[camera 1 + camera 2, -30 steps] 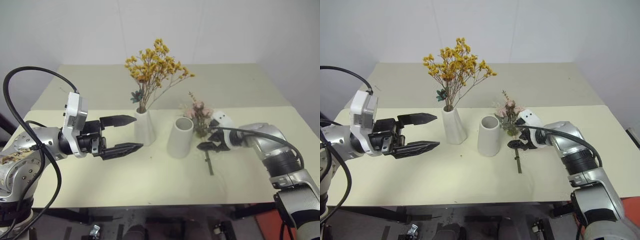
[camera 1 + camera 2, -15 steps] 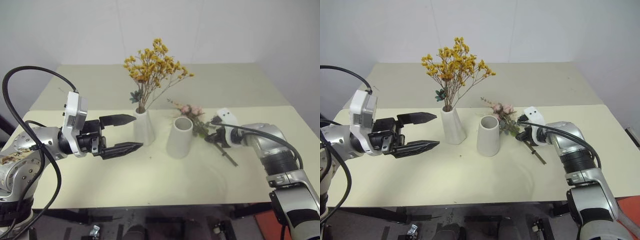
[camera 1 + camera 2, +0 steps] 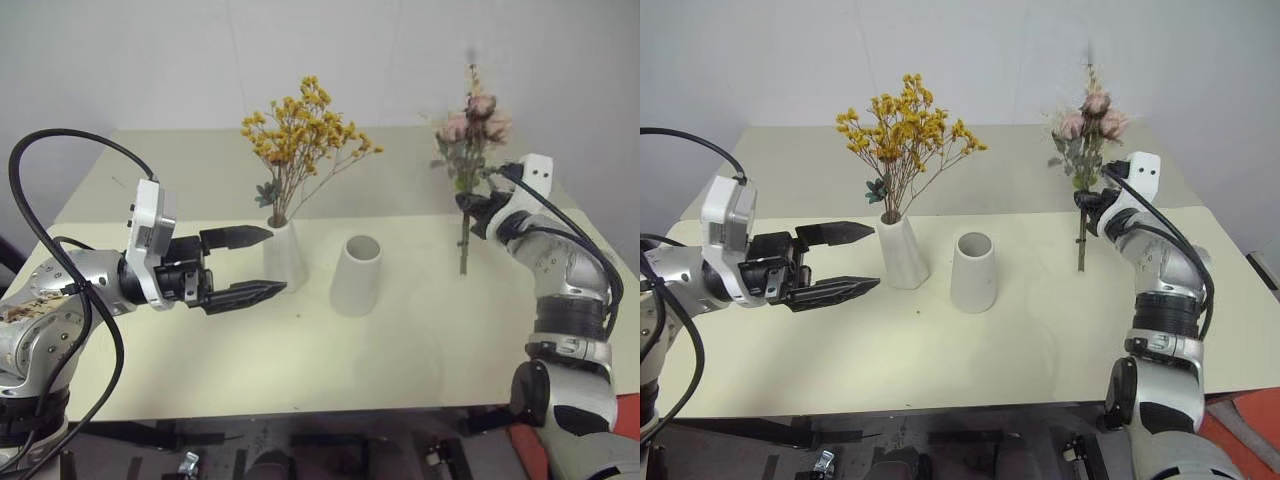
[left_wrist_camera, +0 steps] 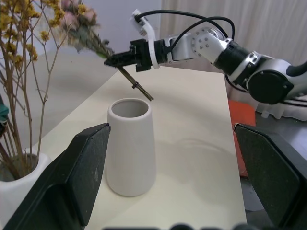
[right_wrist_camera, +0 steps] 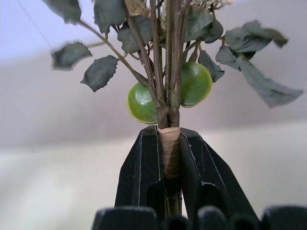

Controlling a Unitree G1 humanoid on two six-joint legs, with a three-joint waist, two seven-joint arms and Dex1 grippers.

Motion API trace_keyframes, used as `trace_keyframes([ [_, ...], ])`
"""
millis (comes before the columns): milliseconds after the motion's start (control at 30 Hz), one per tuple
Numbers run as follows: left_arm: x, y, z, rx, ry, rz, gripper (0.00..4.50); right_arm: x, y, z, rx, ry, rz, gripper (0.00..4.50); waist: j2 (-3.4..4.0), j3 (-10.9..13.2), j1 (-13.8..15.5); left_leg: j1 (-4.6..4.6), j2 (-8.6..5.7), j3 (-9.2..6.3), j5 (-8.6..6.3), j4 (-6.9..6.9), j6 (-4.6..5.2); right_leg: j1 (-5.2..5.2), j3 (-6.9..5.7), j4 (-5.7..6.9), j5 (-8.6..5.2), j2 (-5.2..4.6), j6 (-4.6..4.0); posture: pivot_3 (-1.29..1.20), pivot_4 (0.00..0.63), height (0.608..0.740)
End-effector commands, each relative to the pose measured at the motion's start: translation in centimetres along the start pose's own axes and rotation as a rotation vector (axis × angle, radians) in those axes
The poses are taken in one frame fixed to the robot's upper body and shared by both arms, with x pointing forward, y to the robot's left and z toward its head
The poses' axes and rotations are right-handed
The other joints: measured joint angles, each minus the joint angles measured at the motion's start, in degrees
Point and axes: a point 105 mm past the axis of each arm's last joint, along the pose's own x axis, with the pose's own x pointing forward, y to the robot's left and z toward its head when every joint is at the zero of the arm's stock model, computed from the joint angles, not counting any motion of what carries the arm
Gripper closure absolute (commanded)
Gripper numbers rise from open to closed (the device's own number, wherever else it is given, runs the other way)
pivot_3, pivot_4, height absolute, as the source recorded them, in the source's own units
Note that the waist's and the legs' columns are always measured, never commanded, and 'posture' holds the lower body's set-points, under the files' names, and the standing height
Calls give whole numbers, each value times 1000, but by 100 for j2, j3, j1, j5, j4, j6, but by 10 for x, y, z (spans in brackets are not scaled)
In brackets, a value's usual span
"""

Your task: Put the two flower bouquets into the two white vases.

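I see right end effector [image 3: 478, 210] clamped on upright pink rose bouquet [image 3: 468, 140]; empty wide white matte vase [image 3: 356, 274] sits lower-left; left end effector [image 3: 258, 262] open.

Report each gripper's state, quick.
Left gripper: open, empty.
Right gripper: shut on the pink rose bouquet's wrapped brown stems.
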Motion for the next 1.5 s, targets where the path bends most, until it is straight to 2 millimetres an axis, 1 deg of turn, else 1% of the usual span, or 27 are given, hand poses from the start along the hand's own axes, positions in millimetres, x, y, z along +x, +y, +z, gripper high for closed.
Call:
trace_keyframes([
  [33, 0, -1, 10, 55, -16, -12, 0, -14, 27, 51, 54, -294, 165, 4235, 4, 2, -13, 0, 0, 0, 0, 0, 0, -1, 2, 0, 0, 0, 0, 0, 150, 740],
  [133, 1, -1, 10, 55, -16, -12, 0, -22, 46, 56, 64, -382, 272, 4235, 7, 4, -11, 0, 1, -2, 0, 0, 0, -1, 1, 4, 0, 0, 0, 0, 150, 740],
  [167, 1, -1, 10, 55, -16, -12, 0, -25, 55, 57, 67, -408, 326, 4235, 7, 4, -12, 1, 1, -3, 0, 0, 0, -1, 0, 4, 0, 0, 0, 0, 150, 740],
  [333, 1, 0, 10, 57, -17, -11, 0, -38, 86, 61, 50, -495, 503, 4235, 9, 6, -11, 2, 1, -3, 0, 0, 0, -1, 0, 4, 0, 0, 0, 0, 150, 740],
  [533, 2, 0, 10, 53, -18, -13, 0, -50, 113, 72, 55, -580, 645, 4235, 21, 13, -13, 3, 1, -4, 0, 0, 0, -3, 0, 5, 0, 1, 0, 0, 150, 740],
  [700, 4, 0, 9, 45, -16, -22, 0, -53, 133, 70, 53, -589, 712, 4235, 22, 14, -13, 4, 1, -4, 0, 0, 0, -5, 1, 9, 0, 1, 0, 0, 150, 740],
  [867, 6, 0, 8, 43, -17, -27, 0, -55, 148, 68, 80, -598, 756, 4235, 23, 14, -10, 4, 1, -4, 0, 0, -1, -5, 1, 9, 0, 1, 0, 0, 150, 740],
  [1000, 5, 0, 9, 43, -18, -28, 0, -61, 157, 60, 88, -580, 805, 4235, 24, 14, -8, 4, 1, -4, 0, -2, -1, -7, 1, 11, 0, 1, 0, 0, 150, 740],
  [1233, 5, 0, 9, 44, -16, -26, 0, -62, 164, 45, 78, -538, 828, 4235, 24, 15, -12, 5, 0, -5, 0, -1, -1, -7, 1, 8, 0, 1, 0, 0, 150, 740],
  [1500, 4, 0, 9, 45, -14, -22, 0, -57, 170, 35, 65, -522, 842, 4235, 25, 15, -15, 6, 0, -3, 0, -2, -1, -8, 2, 9, 0, 1, 0, 0, 150, 740],
])
